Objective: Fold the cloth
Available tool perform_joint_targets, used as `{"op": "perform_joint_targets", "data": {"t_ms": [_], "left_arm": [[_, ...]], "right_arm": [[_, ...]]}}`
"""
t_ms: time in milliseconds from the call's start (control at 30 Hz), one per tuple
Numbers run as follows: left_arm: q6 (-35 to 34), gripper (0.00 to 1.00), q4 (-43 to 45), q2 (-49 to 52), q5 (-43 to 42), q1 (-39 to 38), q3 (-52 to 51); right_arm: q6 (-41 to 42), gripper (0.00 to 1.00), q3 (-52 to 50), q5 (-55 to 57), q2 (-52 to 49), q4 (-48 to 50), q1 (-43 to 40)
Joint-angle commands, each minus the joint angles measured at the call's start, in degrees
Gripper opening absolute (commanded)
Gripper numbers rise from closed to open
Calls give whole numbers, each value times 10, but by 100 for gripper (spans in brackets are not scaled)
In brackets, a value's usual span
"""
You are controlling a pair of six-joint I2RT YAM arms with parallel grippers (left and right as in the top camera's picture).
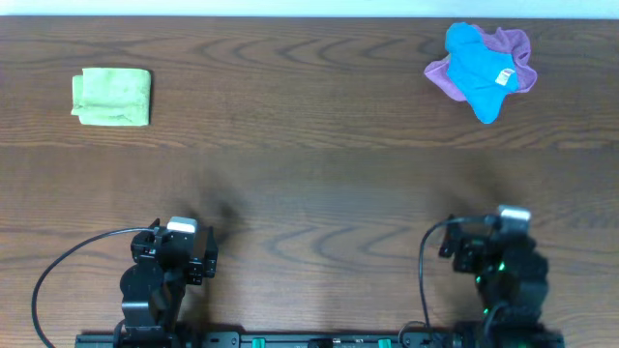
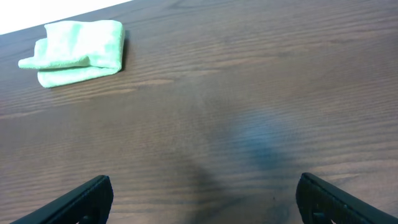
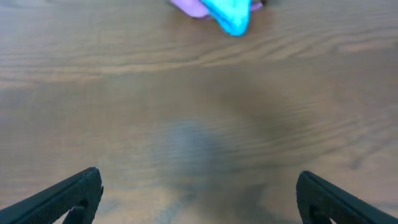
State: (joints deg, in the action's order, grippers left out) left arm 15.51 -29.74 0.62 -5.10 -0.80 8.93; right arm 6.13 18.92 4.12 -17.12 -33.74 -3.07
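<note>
A folded light green cloth lies at the far left of the table; it also shows in the left wrist view. A crumpled blue cloth lies on top of a purple cloth at the far right; their near edge shows in the right wrist view. My left gripper is open and empty at the near left, over bare wood. My right gripper is open and empty at the near right. Both are far from the cloths.
The dark wooden table spans the view. A pale wall edge runs along the far side. Black cables loop beside each arm base at the near edge.
</note>
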Motion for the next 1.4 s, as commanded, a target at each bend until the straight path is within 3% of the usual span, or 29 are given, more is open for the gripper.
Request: {"op": "perform_joint_targets", "data": {"t_ms": [0, 333, 533, 1067, 1367], "left_arm": [[10, 95, -2, -4, 7, 1, -8], [10, 95, -2, -4, 7, 1, -8], [10, 95, -2, -4, 7, 1, -8], [10, 95, -2, -4, 7, 1, -8], [10, 95, -2, -4, 7, 1, -8]], "right_arm": [[26, 99, 86, 6, -96, 3, -21], [37, 99, 420, 2, -496, -47, -38], [37, 99, 584, -1, -659, -103, -43], [37, 99, 858, -35, -934, -183, -100], [22, 99, 874, -57, -974, -153, -100]]}}
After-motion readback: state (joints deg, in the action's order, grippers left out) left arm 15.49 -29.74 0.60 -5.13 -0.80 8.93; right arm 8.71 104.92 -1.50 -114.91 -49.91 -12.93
